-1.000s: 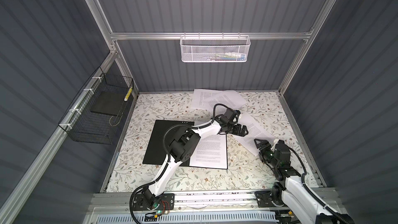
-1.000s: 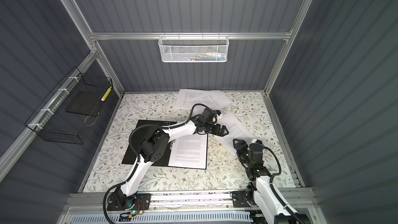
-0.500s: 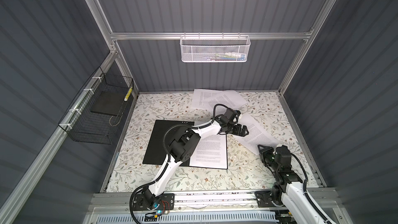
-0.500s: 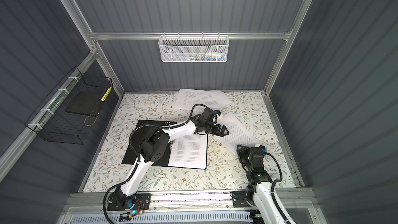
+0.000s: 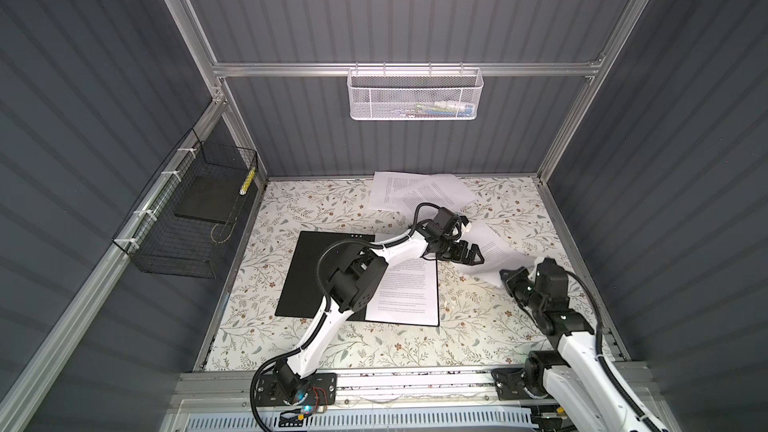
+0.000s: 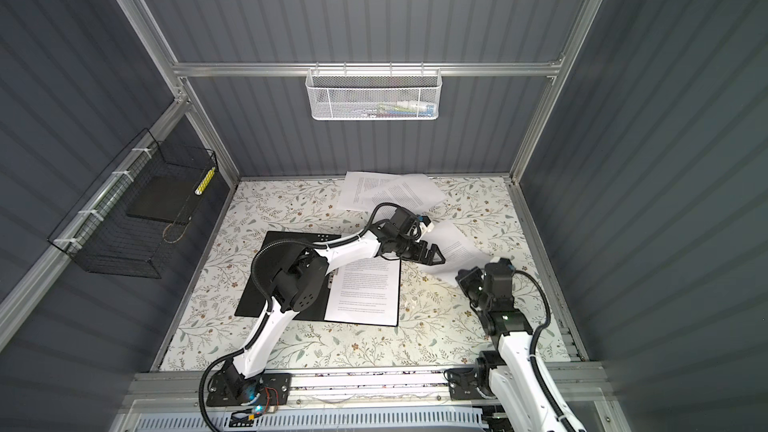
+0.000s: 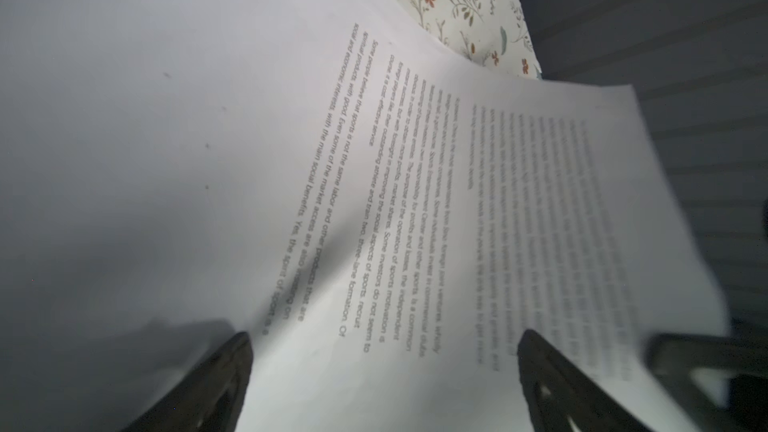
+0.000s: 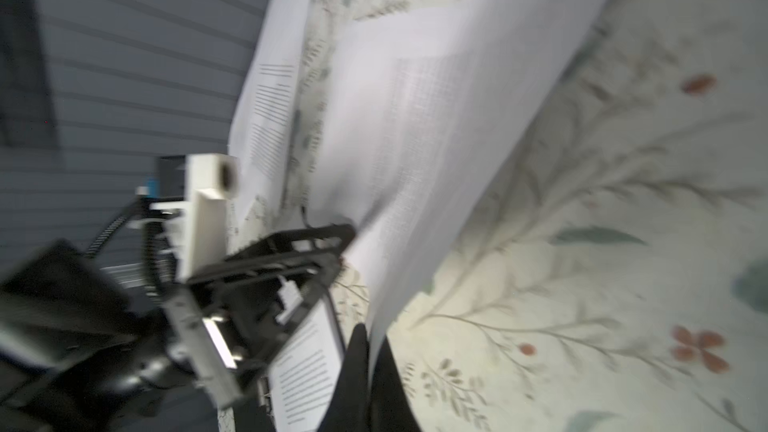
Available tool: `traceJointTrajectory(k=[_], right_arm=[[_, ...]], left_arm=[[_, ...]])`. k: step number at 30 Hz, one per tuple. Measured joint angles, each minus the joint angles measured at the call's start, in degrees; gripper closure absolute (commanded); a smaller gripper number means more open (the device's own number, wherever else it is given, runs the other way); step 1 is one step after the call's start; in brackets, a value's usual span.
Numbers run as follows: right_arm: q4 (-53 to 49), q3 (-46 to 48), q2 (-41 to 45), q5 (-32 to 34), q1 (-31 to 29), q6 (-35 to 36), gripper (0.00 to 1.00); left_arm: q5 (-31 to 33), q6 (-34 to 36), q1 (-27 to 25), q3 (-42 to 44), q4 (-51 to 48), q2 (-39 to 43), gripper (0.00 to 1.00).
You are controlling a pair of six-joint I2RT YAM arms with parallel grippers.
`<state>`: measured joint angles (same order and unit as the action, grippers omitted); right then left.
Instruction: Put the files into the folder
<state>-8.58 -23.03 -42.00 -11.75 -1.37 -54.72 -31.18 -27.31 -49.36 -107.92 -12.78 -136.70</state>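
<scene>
The folder [image 5: 316,272] [image 6: 266,284] lies open and black on the table, and one of the files [image 5: 409,297] [image 6: 365,292] lies flat on its right half. A second printed sheet [image 5: 494,251] [image 6: 457,247] [image 7: 374,180] [image 8: 436,139] lies to the right of the folder, its near corner raised. My right gripper [image 5: 509,278] [image 6: 463,278] [image 8: 372,338] is shut on that corner. My left gripper [image 5: 471,254] [image 6: 436,257] [image 7: 384,336] hovers open just over the same sheet, jaws wide apart. Two more sheets [image 5: 415,195] [image 6: 386,193] overlap at the back wall.
A white mesh basket [image 5: 415,95] hangs on the back wall and a black wire basket [image 5: 187,222] on the left wall. The floral table cover [image 5: 415,347] runs to metal frame rails at the front and right edges.
My right gripper has gone from open to shut on the near corner of the right-hand sheet, and that corner now curls up. The left arm has not moved.
</scene>
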Motion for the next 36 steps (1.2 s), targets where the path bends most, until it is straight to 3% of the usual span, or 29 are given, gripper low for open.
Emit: traceJointTrajectory(k=[4,7,12,18,24,30,36], right_arm=[[-5.6,-15.1,-6.9,-2.5,0.0,11.1,1.0],[-11.0,-25.2,-13.0,-4.2,-0.5,19.5,1.0],[-19.8,-38.8,-23.1,-6.5,-5.0,31.5,1.0],[-28.5,-52.0,-31.2,-5.8,-15.2,41.5,1.0],[-36.3,-65.1,-34.6,-5.0,-26.8,45.9,1.0],[-42.1,-72.7,-34.4,-7.6,-33.2,45.8,1.0],[-46.3,-76.3,-35.7,-12.3,-40.0,44.3,1.0]], left_arm=[[-0.2,-1.2,0.7,5.5,5.2,7.0,0.0],[3.4,-2.8,1.6,15.1,11.3,18.9,0.0],[14.2,-3.0,3.0,29.9,19.4,39.5,0.0],[25.2,-1.5,2.9,42.4,17.6,54.9,0.0],[35.8,5.9,2.9,48.9,6.8,70.2,0.0],[43.1,15.1,2.9,51.8,0.2,84.2,0.0],[47.9,19.4,2.9,58.2,-2.1,89.9,0.0]])
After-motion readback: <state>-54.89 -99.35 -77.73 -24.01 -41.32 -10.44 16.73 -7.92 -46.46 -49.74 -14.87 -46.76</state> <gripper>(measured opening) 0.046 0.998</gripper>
